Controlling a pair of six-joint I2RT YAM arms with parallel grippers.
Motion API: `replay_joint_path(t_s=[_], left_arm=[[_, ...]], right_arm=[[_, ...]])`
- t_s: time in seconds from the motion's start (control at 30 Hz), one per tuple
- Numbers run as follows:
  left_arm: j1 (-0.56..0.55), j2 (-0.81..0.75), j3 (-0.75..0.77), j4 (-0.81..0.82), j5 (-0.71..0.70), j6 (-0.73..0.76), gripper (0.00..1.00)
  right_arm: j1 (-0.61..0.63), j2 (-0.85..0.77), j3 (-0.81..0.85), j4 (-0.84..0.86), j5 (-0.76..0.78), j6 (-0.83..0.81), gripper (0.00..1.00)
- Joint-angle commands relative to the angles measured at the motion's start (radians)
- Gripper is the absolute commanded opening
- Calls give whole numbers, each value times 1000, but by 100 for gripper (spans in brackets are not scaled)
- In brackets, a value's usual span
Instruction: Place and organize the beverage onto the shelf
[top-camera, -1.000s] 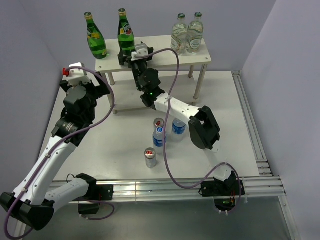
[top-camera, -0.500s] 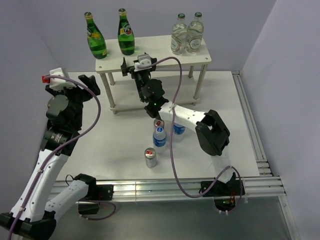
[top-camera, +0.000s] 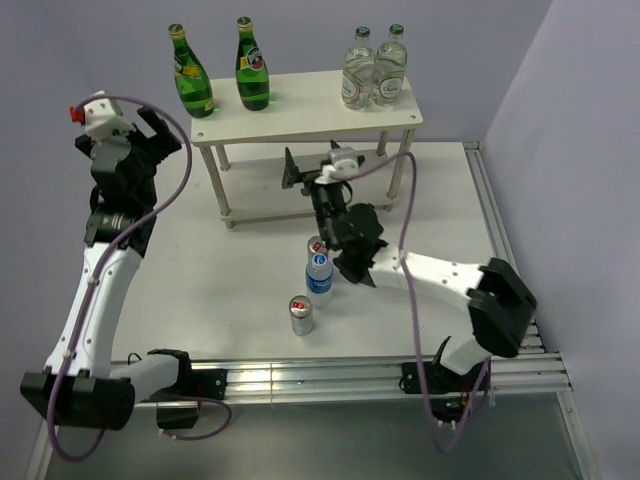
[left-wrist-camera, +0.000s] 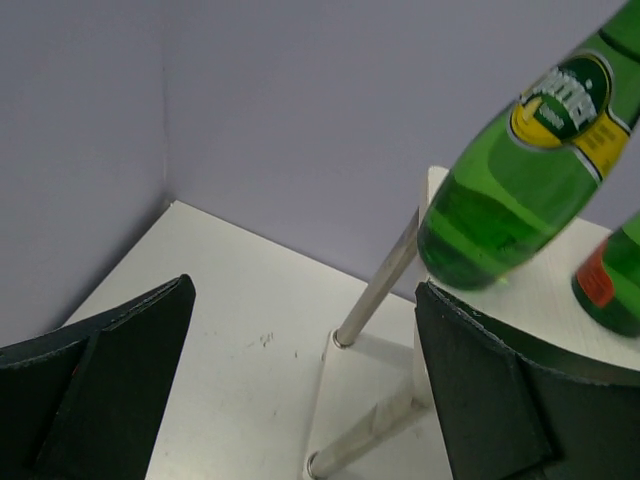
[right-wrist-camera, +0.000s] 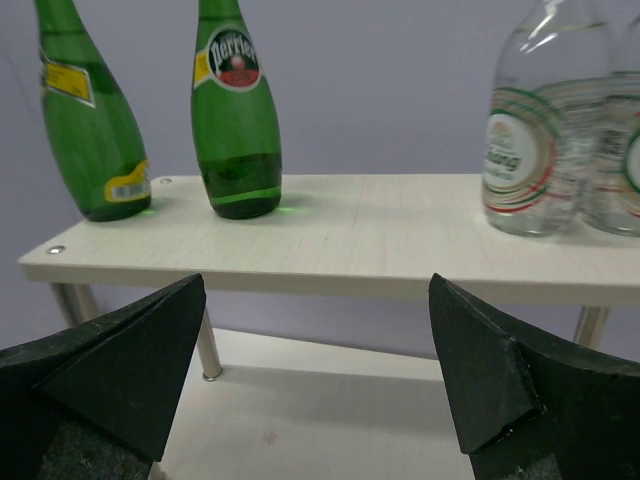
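Note:
The white shelf (top-camera: 310, 100) stands at the back. Two green bottles (top-camera: 190, 75) (top-camera: 251, 72) stand upright at the left end of its top board. On the table in front stand a blue-capped water bottle (top-camera: 319, 272), a can (top-camera: 317, 245) just behind it and a second can (top-camera: 301, 315) nearer me. The other water bottle is hidden. My right gripper (top-camera: 306, 172) is open and empty in front of the shelf, facing it (right-wrist-camera: 318, 380). My left gripper (top-camera: 157, 135) is open and empty beside the shelf's left end (left-wrist-camera: 305, 390), close to a green bottle (left-wrist-camera: 510, 200).
Two clear glass bottles with green caps (top-camera: 358, 70) (top-camera: 390, 66) stand at the right end of the top board, also in the right wrist view (right-wrist-camera: 535, 130). The lower board (right-wrist-camera: 400, 420) lies under it. Purple walls close the back and sides. A metal rail (top-camera: 510, 260) runs along the table's right edge.
My right gripper moved away from the second green bottle on the top board and drew back toward me, lower. My left arm swung up and left to the shelf's left end.

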Motion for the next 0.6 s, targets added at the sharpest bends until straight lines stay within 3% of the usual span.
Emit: replay_joint_path(t_s=[0.0,0.27,0.57], left_arm=[[19,102,133,28,-1,46,99],[60,323,348,42,17,77,99],[166,432,457,28,75,86,99]], right_arm=[[46,-167,-99,82,72,27,99],[131,-518,-366,-59,135,112,95],[146,-699,-495,-180,164,196,94]])
